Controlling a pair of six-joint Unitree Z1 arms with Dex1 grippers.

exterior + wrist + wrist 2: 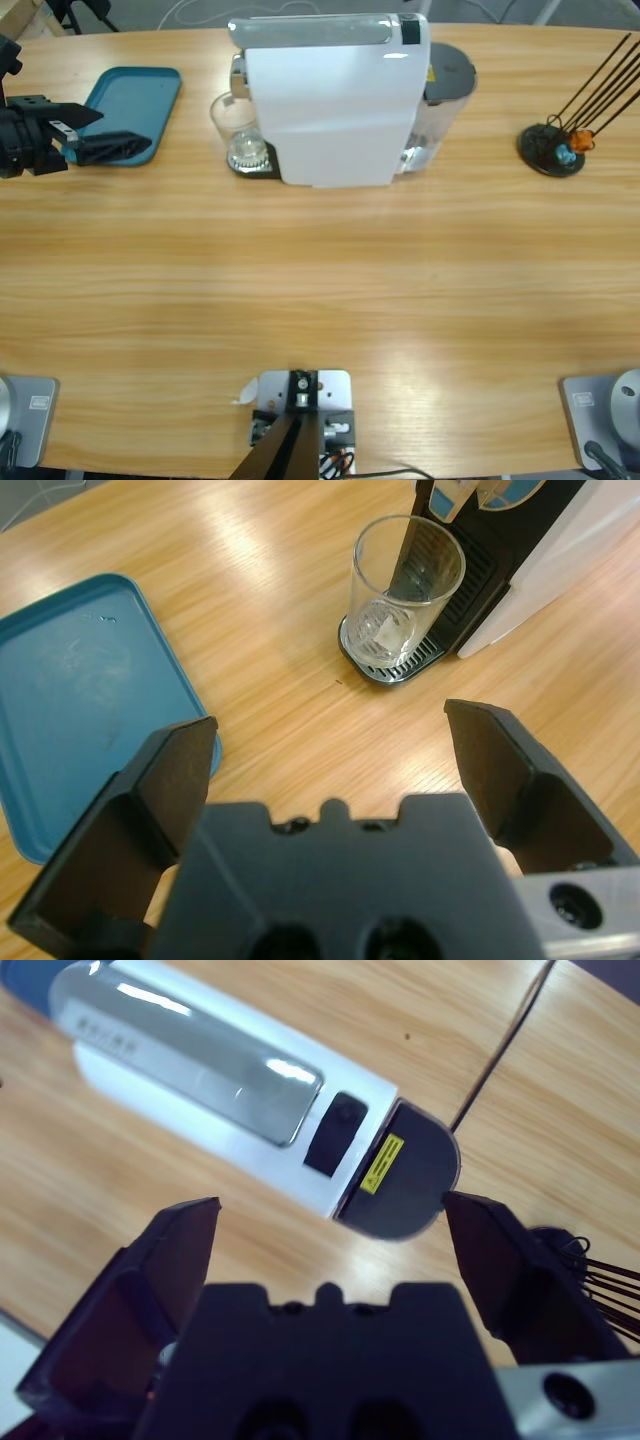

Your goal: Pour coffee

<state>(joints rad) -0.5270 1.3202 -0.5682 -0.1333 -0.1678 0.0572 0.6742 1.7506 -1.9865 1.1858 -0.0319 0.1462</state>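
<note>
The left gripper (330,750) hangs released over the tabletop (320,290) beside the teal tray (130,95). The glass (405,590) stands on the coffee machine (330,100) drip tray — seemingly without coffee. The right gripper (330,1230), jaws apart, hovers above the machine.

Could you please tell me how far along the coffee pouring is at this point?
Barely started. Done: a clear glass stands on the drip tray under the white coffee machine; no coffee shows in it. In hand: nothing; the left gripper hangs open beside the teal tray, facing the glass, and the right gripper is open above the machine. Left: gripping the glass and pouring.
</note>
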